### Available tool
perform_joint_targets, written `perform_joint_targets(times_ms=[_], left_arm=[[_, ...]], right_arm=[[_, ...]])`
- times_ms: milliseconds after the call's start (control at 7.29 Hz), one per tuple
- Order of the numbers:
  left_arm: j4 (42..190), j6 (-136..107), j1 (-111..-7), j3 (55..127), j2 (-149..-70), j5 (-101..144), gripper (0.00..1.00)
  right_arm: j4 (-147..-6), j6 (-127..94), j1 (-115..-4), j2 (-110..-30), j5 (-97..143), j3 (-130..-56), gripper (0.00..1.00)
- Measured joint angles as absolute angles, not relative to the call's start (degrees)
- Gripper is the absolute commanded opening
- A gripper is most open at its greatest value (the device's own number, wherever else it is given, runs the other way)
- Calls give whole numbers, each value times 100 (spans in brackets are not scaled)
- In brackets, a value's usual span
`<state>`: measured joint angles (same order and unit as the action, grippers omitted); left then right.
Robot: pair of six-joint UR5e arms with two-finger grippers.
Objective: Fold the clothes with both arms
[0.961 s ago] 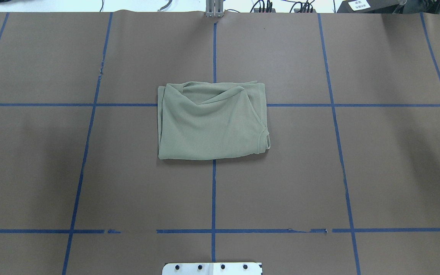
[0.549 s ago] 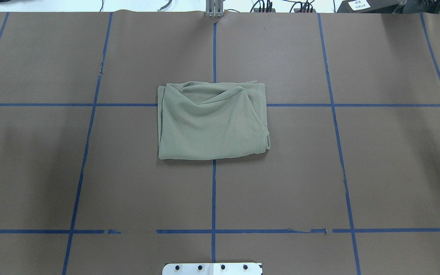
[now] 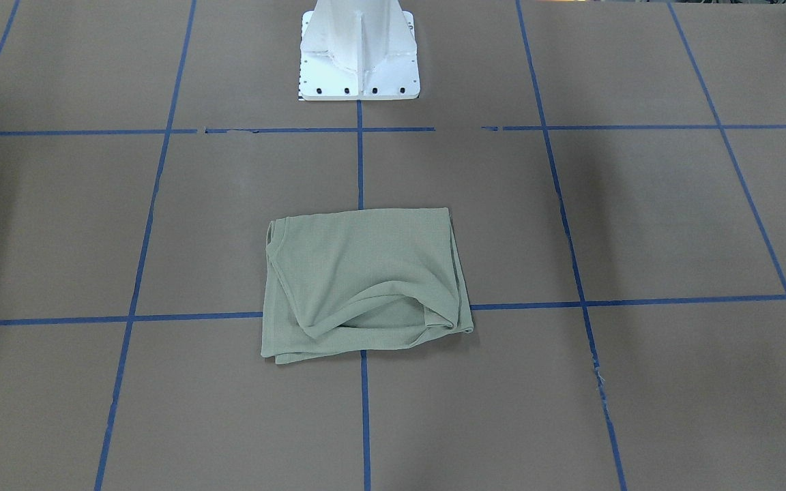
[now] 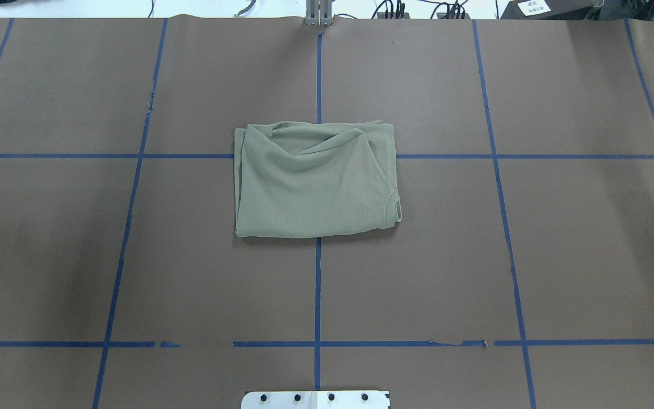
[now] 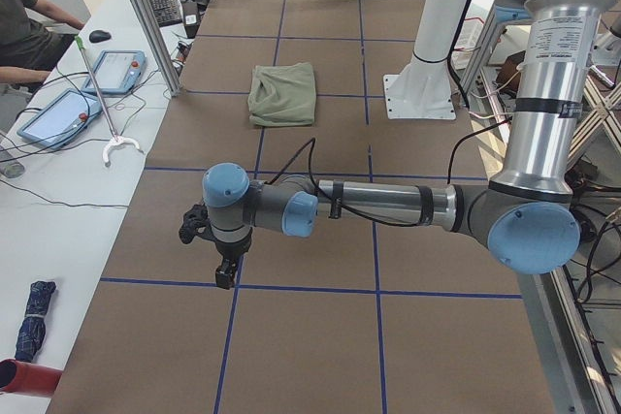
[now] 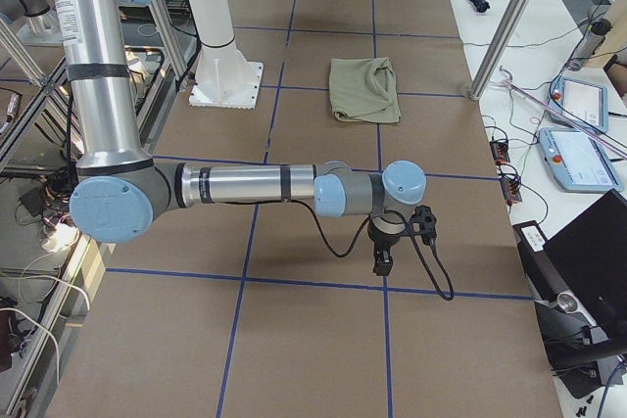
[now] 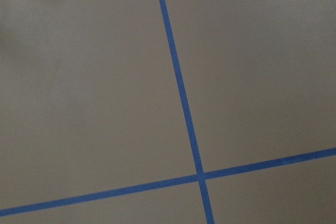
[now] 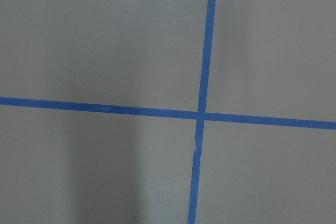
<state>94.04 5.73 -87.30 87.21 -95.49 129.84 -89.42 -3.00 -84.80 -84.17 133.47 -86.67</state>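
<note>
Place: robotics lab
Tabletop [image 4: 418, 255]: brown cover, blue tape grid [image 4: 317, 284]
Robot: left arm [image 5: 388, 206], right arm [image 6: 245, 183], white pedestal [image 3: 359, 48]
Side desk [image 5: 58, 172]: pendants [image 5: 116, 70], keyboard [image 5: 170, 5]
Frame: aluminium posts [image 5: 146, 16]
Person [image 5: 24, 16]: seated at the desk

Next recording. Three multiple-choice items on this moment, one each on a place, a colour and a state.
1. Where does the shirt lie?
A. over a crossing of the tape lines
B. inside one grid square, clear of all lines
C. hanging in the air

2. What colour are the tape lines?
A. red
B. white
C. blue

3. What state is the shirt in?
A. spread flat, sleeves out
B. folded into a rough rectangle, the left tool and right tool away from it
C. crumpled in a ball

Answers: 1 A, lines meet it on all four sides; 2 C, blue on the brown table cover; 3 B, the side views show both tools far off.
</note>
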Motion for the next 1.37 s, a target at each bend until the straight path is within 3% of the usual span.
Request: perform_joint_targets(times_ms=[824,1373], left_arm=[[8899,1539,-8875,8971,-9099,13025,100],[8903,1538,-8907,9025,-9047,13026,100]], right_arm=[[-8930,-303,-9100,-8957,13750,-8727,100],[-8913,-1244,-9257,-9229,13669,-9468,100]])
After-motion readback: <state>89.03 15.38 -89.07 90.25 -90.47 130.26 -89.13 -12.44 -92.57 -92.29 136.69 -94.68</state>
